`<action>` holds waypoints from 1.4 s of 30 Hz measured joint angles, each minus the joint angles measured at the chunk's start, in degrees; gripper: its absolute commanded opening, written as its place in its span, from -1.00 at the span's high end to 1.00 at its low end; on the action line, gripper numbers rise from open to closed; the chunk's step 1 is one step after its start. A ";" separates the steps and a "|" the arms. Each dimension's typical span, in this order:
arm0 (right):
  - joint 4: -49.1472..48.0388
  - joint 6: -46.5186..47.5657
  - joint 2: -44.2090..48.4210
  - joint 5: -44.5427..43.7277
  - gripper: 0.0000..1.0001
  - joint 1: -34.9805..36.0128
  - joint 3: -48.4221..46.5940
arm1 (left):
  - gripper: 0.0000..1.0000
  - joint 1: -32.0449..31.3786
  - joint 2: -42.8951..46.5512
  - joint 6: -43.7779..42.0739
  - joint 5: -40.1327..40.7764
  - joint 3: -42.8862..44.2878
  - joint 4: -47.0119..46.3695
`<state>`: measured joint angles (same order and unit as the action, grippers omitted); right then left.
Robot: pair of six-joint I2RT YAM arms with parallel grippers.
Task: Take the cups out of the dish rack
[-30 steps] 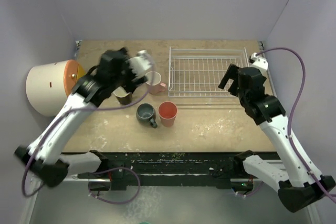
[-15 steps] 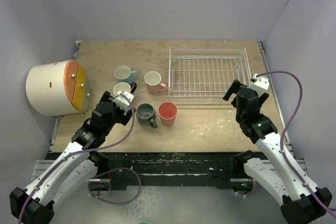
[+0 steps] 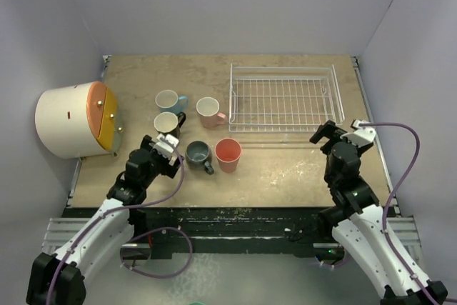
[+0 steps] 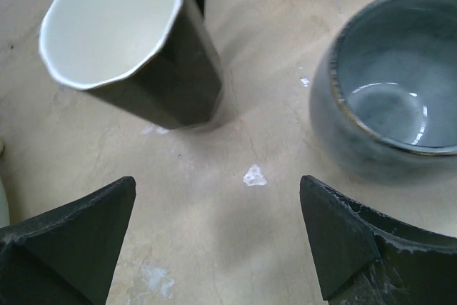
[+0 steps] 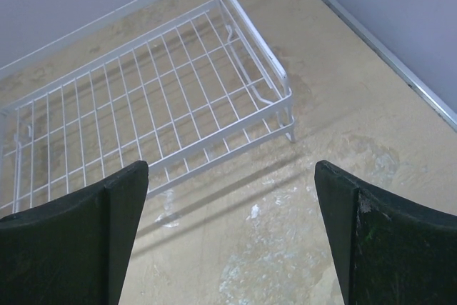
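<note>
White wire rack (image 3: 285,101) sitting empty; cups (image 3: 228,151) all standing on table (image 3: 285,169). Left gripper (image 4: 216,194) & right gripper (image 5: 230,176) gaping wide, holding nothing. Unloading appearing done; next prob parking arms

Top cam looks down from behind over the whole tabletop (image 3: 285,169). Left wrist cam sits close over the black mug (image 4: 178,83), right one faces the dish rack (image 5: 143,119); top view shows both.

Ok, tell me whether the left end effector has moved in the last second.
Yes. The left end effector drew back toward the near edge: from beyond the black mug to its near side.
</note>
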<state>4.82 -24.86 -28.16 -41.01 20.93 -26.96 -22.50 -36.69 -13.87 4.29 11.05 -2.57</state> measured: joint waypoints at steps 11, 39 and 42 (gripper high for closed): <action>-4.57 -0.94 -2.27 -1.57 -1.00 0.00 6.60 | -0.99 25.97 6.49 3.39 -23.54 -4.00 -5.53; -11.06 5.42 8.28 -2.60 -1.00 0.00 12.22 | -0.99 26.88 13.44 6.86 -25.05 -9.14 -6.86; -11.30 8.02 11.13 -1.49 -1.00 0.00 12.57 | -0.99 26.88 13.14 6.86 -25.05 -9.14 -6.99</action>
<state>-6.48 -16.84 -17.04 -42.50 20.93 -14.39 4.38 -23.55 -7.01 -20.75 1.91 -9.56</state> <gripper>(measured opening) 0.998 0.995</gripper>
